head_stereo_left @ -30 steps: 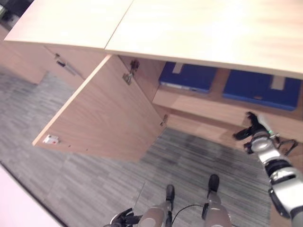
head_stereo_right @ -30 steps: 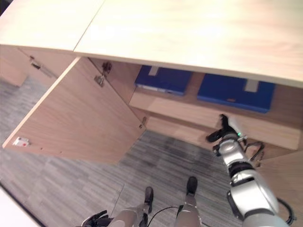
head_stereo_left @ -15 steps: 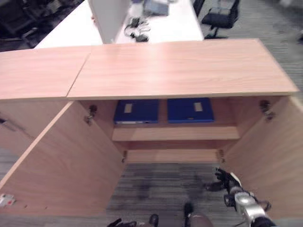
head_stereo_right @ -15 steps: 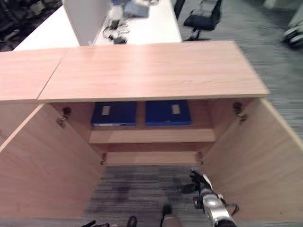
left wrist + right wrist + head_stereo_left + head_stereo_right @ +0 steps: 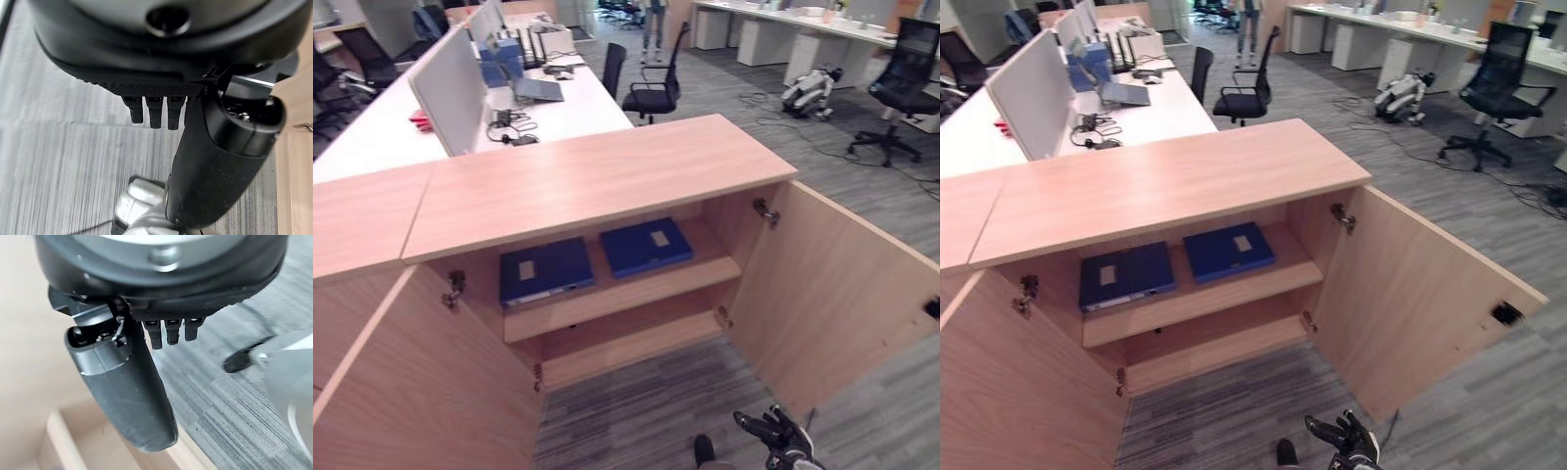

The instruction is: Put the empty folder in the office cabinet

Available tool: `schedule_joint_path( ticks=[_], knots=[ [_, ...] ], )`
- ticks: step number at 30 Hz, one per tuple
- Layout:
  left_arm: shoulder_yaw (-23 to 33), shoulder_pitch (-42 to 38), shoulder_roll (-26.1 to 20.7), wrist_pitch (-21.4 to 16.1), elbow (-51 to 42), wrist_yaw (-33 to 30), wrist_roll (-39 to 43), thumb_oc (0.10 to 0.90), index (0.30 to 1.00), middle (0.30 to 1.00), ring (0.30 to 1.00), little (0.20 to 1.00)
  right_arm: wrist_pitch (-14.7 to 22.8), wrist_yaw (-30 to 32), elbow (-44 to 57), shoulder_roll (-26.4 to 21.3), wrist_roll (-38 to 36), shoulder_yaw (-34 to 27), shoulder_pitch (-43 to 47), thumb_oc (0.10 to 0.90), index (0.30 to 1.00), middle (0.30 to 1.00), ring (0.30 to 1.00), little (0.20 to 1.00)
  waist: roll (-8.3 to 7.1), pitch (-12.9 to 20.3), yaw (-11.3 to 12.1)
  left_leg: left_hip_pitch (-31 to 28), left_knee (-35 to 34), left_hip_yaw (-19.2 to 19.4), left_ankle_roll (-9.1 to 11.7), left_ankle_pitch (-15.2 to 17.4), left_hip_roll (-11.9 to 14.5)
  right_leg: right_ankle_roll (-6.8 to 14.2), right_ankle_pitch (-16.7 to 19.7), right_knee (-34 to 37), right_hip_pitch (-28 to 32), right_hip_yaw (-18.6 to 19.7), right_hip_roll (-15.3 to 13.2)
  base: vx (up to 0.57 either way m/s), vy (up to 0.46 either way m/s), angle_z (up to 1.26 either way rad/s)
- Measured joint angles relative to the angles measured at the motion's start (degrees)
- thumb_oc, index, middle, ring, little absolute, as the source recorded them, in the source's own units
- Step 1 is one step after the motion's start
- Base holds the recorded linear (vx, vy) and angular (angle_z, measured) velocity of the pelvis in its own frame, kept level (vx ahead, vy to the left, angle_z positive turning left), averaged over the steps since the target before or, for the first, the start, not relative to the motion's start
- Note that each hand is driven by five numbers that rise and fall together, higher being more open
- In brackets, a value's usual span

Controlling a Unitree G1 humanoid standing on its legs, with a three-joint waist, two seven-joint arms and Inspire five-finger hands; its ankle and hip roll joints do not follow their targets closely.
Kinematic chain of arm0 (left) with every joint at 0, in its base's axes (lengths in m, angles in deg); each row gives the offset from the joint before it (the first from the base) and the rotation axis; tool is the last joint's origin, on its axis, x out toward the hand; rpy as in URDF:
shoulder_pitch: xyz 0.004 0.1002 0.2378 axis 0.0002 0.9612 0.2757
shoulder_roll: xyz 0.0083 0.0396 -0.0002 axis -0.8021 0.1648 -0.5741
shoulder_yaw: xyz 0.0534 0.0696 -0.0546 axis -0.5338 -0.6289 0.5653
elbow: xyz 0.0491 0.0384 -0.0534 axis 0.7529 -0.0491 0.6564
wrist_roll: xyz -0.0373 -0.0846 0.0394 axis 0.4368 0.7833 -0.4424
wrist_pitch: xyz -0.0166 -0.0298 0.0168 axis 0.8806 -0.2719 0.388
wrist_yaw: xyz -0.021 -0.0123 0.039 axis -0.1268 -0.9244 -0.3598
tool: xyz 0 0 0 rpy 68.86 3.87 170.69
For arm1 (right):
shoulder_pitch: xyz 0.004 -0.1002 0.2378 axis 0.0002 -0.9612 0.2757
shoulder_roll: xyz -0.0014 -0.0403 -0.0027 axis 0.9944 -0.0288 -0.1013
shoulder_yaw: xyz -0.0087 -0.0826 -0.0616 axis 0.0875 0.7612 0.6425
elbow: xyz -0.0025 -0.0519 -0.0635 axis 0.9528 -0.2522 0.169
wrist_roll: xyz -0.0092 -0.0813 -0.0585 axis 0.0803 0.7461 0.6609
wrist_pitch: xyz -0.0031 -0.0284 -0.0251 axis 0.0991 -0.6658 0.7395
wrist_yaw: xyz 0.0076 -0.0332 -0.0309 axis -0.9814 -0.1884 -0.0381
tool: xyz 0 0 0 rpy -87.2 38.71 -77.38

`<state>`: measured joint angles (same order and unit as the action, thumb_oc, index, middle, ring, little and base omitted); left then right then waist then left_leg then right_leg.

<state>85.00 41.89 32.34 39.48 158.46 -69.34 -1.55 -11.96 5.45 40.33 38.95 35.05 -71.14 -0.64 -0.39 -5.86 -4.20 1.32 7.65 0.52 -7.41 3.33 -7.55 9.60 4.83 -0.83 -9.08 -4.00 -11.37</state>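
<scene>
So both blue folders (image 5: 546,271) (image 5: 645,245) are already lying flat on the upper shelf (image 5: 636,289) of the office cabinet (image 5: 597,181), one toward the shelf's left end, one right of its middle, side by side but apart. Both doors hang wide open. Right hand (image 5: 1344,436) is low over the carpet in front of the cabinet, fingers loosely spread, holding nothing; left hand (image 5: 195,147) is also empty, fingers relaxed over the floor. My worry: the right door (image 5: 832,294) sticks out just beside that right arm, so a careless swing could clip its edge. Also can't tell which folder is the "empty" one.
</scene>
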Motion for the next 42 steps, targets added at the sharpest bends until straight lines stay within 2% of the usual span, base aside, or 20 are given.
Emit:
schedule_joint_path(
  ticks=[2, 3, 4, 5, 6, 7, 8, 9, 12, 14, 16, 17, 18, 19, 20, 25, 29, 32, 33, 42],
  knots=[
    [1.3, 0.1, 0.7, -0.1, -1.2, 0.2, 0.1, 0.800, 0.900, 0.900, 0.900, 0.900, 0.1, 0.8, 0.0, -0.2, -2.5, -2.1, 0.0, 0.800, 0.900, 0.900, 0.900, 0.900, 3.05, -0.5, 0.3, -0.5, -3.8, 2.9, -0.3, -3.6, 4.4, -4.5, -3.2, -13.3, -3.8, -10.1, -0.1, -0.05, 0.014, -0.81],
    [1.5, 0.1, 0.3, -0.1, -1.3, 0.1, 0.1, 0.800, 0.900, 0.900, 0.900, 0.900, 0.3, 1.1, 0.0, -0.2, -3.2, -2.3, 0.1, 0.800, 0.900, 0.900, 0.900, 0.900, 3.76, -0.3, 0.5, -1.4, -5.9, 4.1, -0.1, -4.3, 5.4, -3.8, -4.9, -18.2, -3.8, -10.6, 0.0, 0.00, -0.014, -0.91],
    [2.8, 0.7, -0.2, 0.1, -1.0, 0.0, 0.1, 0.800, 0.900, 0.900, 0.900, 0.900, 0.6, 1.3, 0.0, -0.2, -4.2, -2.9, -0.1, 0.800, 0.900, 0.900, 0.900, 0.900, 3.06, -0.2, 0.8, -1.8, -7.6, 5.8, -0.1, -5.3, 5.9, -3.9, -8.0, -23.8, -3.0, -9.8, -0.8, 0.02, -0.019, -0.96],
    [3.3, 0.9, -0.5, 0.0, -1.1, 0.0, 0.2, 0.800, 0.900, 0.900, 0.900, 0.900, 1.1, 2.0, 0.1, -0.6, -4.2, -4.0, 0.2, 0.800, 0.900, 0.900, 0.900, 0.900, 1.63, -0.1, 1.8, -1.2, -8.5, 7.0, 0.2, -5.5, 5.9, -3.0, -10.7, -22.7, 1.0, -9.2, -1.1, 0.13, -0.135, -0.68],
    [3.3, 0.9, -0.5, 0.0, -1.1, 0.0, 0.2, 0.800, 0.900, 0.900, 0.900, 0.900, 1.3, 2.1, 0.1, -0.8, -4.2, -4.0, 0.2, 0.800, 0.900, 0.900, 0.900, 0.900, 1.55, -0.2, 1.8, -1.1, -8.8, 6.9, 0.3, -5.6, 5.9, -2.9, -11.6, -21.3, 3.0, -9.2, -1.2, 0.14, -0.155, -0.64],
    [3.5, 1.2, -0.5, 0.2, -2.2, -0.1, 0.2, 0.800, 0.900, 0.900, 0.900, 0.900, 1.2, 3.0, 0.5, -1.2, -3.8, -4.4, 0.5, 0.800, 0.900, 0.900, 0.900, 0.900, -0.30, 0.3, 1.8, -1.3, -10.1, 7.0, 2.5, -6.3, 5.8, -1.9, -12.7, -15.7, 8.0, -9.7, -0.3, 0.14, -0.155, -0.52],
    [4.3, 2.6, -0.8, 0.1, -1.9, 0.0, 0.3, 0.800, 0.900, 0.900, 0.900, 0.900, 1.4, 3.2, 0.8, -1.0, -3.8, -4.4, 0.7, 0.800, 0.900, 0.900, 0.900, 0.900, -0.90, 0.6, 2.7, -0.9, -10.6, 7.4, 3.8, -7.3, 5.7, -1.8, -13.4, -11.1, 10.3, -8.8, 0.8, 0.08, -0.108, -0.75],
    [4.4, 2.5, 0.2, 0.2, -2.0, -0.3, 0.2, 0.800, 0.900, 0.900, 0.900, 0.900, 1.5, 3.7, 0.9, -2.1, -2.7, -4.4, 0.7, 0.800, 0.900, 0.900, 0.900, 0.900, -0.06, 1.0, 2.9, -0.5, -11.5, 6.9, 5.4, -7.5, 7.1, -2.2, -11.8, -6.4, 11.6, -8.2, 2.8, 0.08, -0.121, -0.62],
    [4.4, 2.9, 0.3, 0.6, -2.3, -0.4, 0.0, 0.800, 0.900, 0.900, 0.900, 0.900, 0.4, 5.3, 3.7, -5.7, 0.8, -4.0, 0.5, 0.800, 0.900, 0.900, 0.900, 0.900, -0.31, 1.6, 2.0, -0.5, -12.2, 7.0, 9.9, -5.3, 8.6, -3.0, -9.8, -0.4, 12.8, -8.2, 4.7, 0.09, -0.157, -0.24],
    [4.1, 3.3, 0.4, 0.9, -2.4, -0.4, -0.1, 0.800, 0.900, 0.900, 0.900, 0.900, 0.5, 6.0, 5.4, -9.0, 2.9, -4.1, 0.3, 0.800, 0.900, 0.900, 0.900, 0.900, 0.57, 1.9, 1.8, -0.6, -12.5, 6.4, 9.1, -6.5, 9.0, -3.6, -7.3, 0.7, 13.7, -7.6, 5.7, 0.06, -0.132, -0.15],
    [2.4, 2.9, 0.2, 0.9, -2.6, -0.7, -0.5, 0.800, 0.900, 0.900, 0.900, 0.900, 0.7, 6.7, 5.7, -12.5, 4.1, -4.6, 0.5, 0.800, 0.900, 0.900, 0.900, 0.900, 0.79, 3.1, 1.7, 0.1, -12.5, 6.3, 10.3, -5.6, 9.4, -4.0, -7.5, 1.7, 13.5, -7.7, 6.2, 0.05, -0.102, 0.11],
    [2.6, 2.2, -0.3, 0.9, -3.0, -0.9, -0.4, 0.800, 0.900, 0.900, 0.900, 0.900, 0.6, 6.9, 5.8, -12.9, 5.2, -5.6, 0.8, 0.800, 0.900, 0.900, 0.900, 0.900, -0.52, 3.6, 1.4, 0.6, -11.4, 6.7, 11.5, -4.8, 8.5, -4.9, -7.1, 3.2, 13.4, -7.9, 5.0, 0.07, -0.130, 0.06],
    [2.8, 2.1, -1.3, 1.0, -3.0, -0.9, -0.5, 0.800, 0.900, 0.900, 0.900, 0.900, 0.7, 7.0, 6.0, -14.0, 5.3, -6.1, 1.9, 0.800, 0.900, 0.900, 0.900, 0.900, -2.30, 3.3, 1.5, 1.8, -4.5, 7.1, 9.8, -3.5, 7.2, -6.0, -5.4, 4.6, 13.5, -8.1, 3.3, 0.07, -0.125, -0.07],
    [2.7, 2.8, -1.0, 1.1, -3.1, -0.7, -0.5, 0.800, 0.900, 0.900, 0.900, 0.900, 0.5, 7.2, 7.1, -16.0, 5.8, -6.0, 2.3, 0.800, 0.900, 0.900, 0.900, 0.900, -1.01, 3.5, 1.7, 0.9, -4.2, 6.6, 9.7, -1.8, 8.0, -5.1, -4.9, 5.2, 14.4, -7.9, 4.5, 0.08, -0.148, -0.10],
    [2.3, 3.3, -0.4, 1.1, -3.4, -0.7, -0.5, 0.800, 0.900, 0.900, 0.900, 0.900, 0.4, 7.2, 8.0, -18.5, 6.6, -6.1, 2.5, 0.800, 0.900, 0.900, 0.900, 0.900, 1.23, 4.0, 1.2, -0.6, -7.3, 5.4, 9.0, -3.9, 9.4, -4.5, -3.4, 5.7, 14.6, -7.8, 6.1, 0.05, -0.089, 0.01],
    [0.7, 4.4, -0.4, 0.9, -4.8, 0.3, -0.5, 0.800, 0.900, 0.900, 0.900, 0.900, 0.0, 7.1, 8.2, -23.5, 7.8, -6.0, 7.3, 0.800, 0.900, 0.900, 0.900, 0.900, 1.52, 3.9, 1.3, -2.5, -11.3, 5.3, 7.8, -7.0, 8.6, -4.4, -2.1, 6.2, 14.5, -7.5, 5.7, 0.05, -0.081, 0.02],
    [0.7, 5.1, -0.1, 0.9, -4.7, 0.6, -0.5, 0.800, 0.900, 0.900, 0.900, 0.900, -0.3, 6.4, 7.9, -28.9, 8.0, -3.0, 17.1, 0.800, 0.900, 0.900, 0.900, 0.900, 3.04, 2.7, 3.0, -3.3, -12.2, 4.8, 7.5, -8.4, 8.5, -4.2, -2.3, 6.3, 14.8, -7.9, 5.8, 0.05, -0.113, 0.08],
    [0.6, 4.9, 0.0, 0.8, -4.9, 1.3, -0.5, 0.800, 0.900, 0.900, 0.900, 0.900, -0.1, 5.5, 7.7, -33.7, 8.0, -0.9, 23.5, 0.800, 0.900, 0.900, 0.900, 0.900, 4.80, 0.3, 3.3, -2.9, -12.2, 2.7, 7.9, -9.1, 8.5, -4.1, -2.6, 6.3, 15.5, -10.1, 5.9, 0.03, -0.092, 0.40],
    [0.4, 5.0, 0.1, 0.9, -5.1, 1.6, -0.5, 0.800, 0.900, 0.900, 0.900, 0.900, -0.1, 5.2, 7.3, -35.5, 8.0, -0.2, 26.3, 0.800, 0.900, 0.900, 0.900, 0.900, 5.71, 0.0, 4.7, -2.4, -12.2, 2.0, 8.2, -9.3, 8.7, -4.5, -3.0, 6.3, 15.4, -10.9, 6.3, 0.04, -0.117, 0.32],
    [-1.8, 5.1, 0.5, 0.8, -5.4, 2.8, 0.2, 0.800, 0.900, 0.900, 0.900, 0.900, -0.1, 4.2, -2.1, -40.8, 6.7, 5.5, 41.0, 0.800, 0.900, 0.900, 0.900, 0.900, 7.89, -1.7, 7.0, 1.2, -11.9, -2.4, 10.6, -11.3, 9.6, -5.9, -3.8, 6.0, 14.0, -14.9, 8.1, 0.02, -0.082, 0.25]
  ],
)
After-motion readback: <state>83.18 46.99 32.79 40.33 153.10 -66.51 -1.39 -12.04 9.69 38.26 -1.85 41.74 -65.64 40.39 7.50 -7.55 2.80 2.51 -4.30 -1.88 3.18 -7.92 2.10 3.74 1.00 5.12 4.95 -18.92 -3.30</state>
